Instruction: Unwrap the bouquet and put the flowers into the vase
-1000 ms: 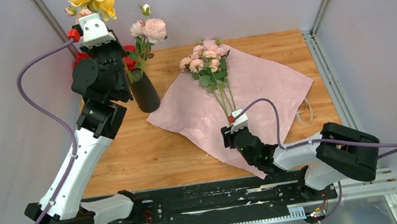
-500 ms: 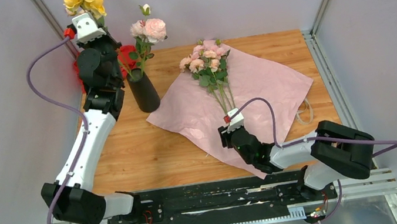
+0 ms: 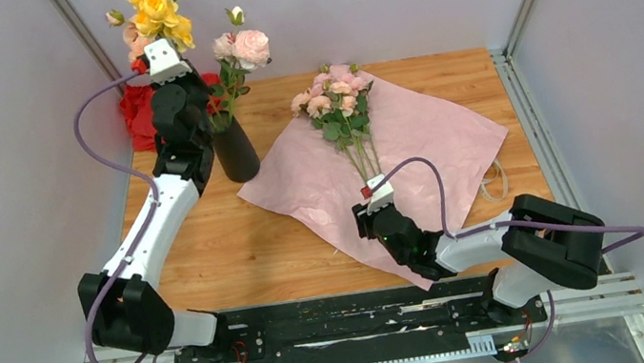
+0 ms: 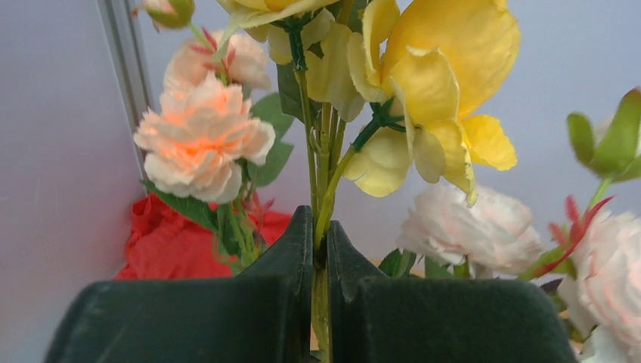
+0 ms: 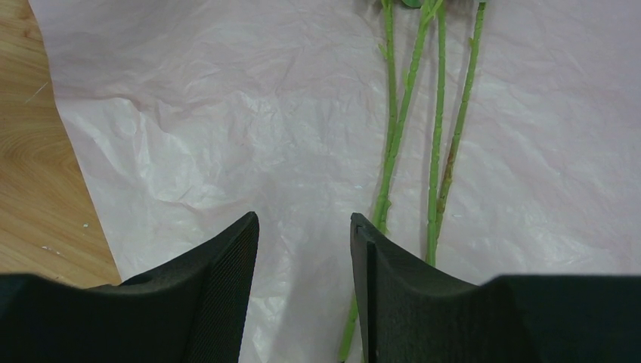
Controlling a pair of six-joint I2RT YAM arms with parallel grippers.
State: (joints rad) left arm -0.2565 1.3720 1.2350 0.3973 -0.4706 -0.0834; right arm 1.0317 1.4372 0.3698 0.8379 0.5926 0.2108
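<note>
The bouquet's pink paper (image 3: 418, 143) lies spread flat on the table. A bunch of small pink flowers (image 3: 336, 97) rests on it, with the green stems (image 5: 393, 144) pointing at my right gripper (image 5: 302, 227). That gripper is open and low over the paper (image 5: 227, 128), with only paper between its fingers; the stems run just right of and under its right finger. My left gripper (image 4: 320, 234) is shut on thin green stems of yellow blooms (image 4: 423, 76), held high just left of the black vase (image 3: 237, 151). A pink rose (image 3: 250, 46) stands in the vase.
A red cloth (image 3: 135, 113) lies at the back left corner behind the left arm. A cream ribbon (image 3: 496, 179) sits off the paper's right edge. Grey walls close in both sides, and bare wood (image 3: 241, 242) shows in front of the vase.
My left arm has swung right and down toward the vase, carrying the yellow blooms. The right gripper has edged slightly toward the stem ends.
</note>
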